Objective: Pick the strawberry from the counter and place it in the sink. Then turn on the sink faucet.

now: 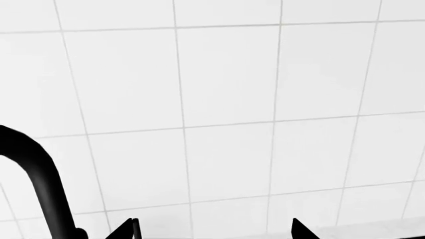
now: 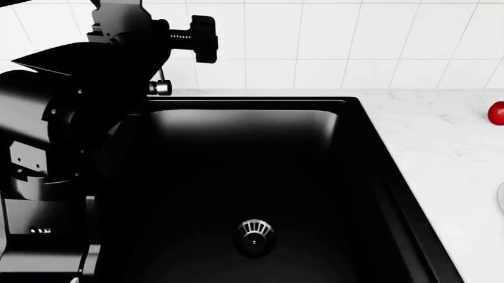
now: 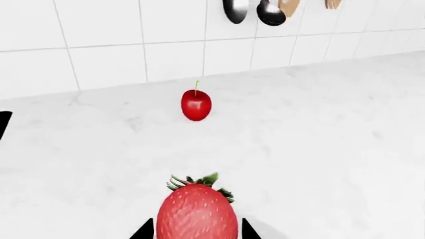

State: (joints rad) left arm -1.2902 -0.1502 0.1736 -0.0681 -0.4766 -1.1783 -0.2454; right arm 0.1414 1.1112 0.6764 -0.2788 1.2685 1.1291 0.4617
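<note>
The strawberry [image 3: 197, 214], red with a green leafy cap, sits between the fingertips [image 3: 145, 231] of my right gripper [image 3: 197, 233], which hug both its sides just over the white counter [image 3: 319, 149]. In the head view this gripper and the strawberry are out of view. The black sink [image 2: 370, 153] lies below with its round metal drain strainer [image 2: 256, 233]. My left gripper [image 1: 212, 231] is open and empty, facing the tiled wall beside the black neck of the sink faucet [image 1: 40, 179]. My left arm [image 2: 118, 71] hides most of the faucet; only its silvery stub [image 2: 162, 87] shows.
A round glossy cherry [image 3: 196, 104] lies on the counter near the wall, and it also shows at the far right as the cherry [image 2: 497, 113]. Dark utensils [image 3: 256, 11] hang on the tiled wall above it.
</note>
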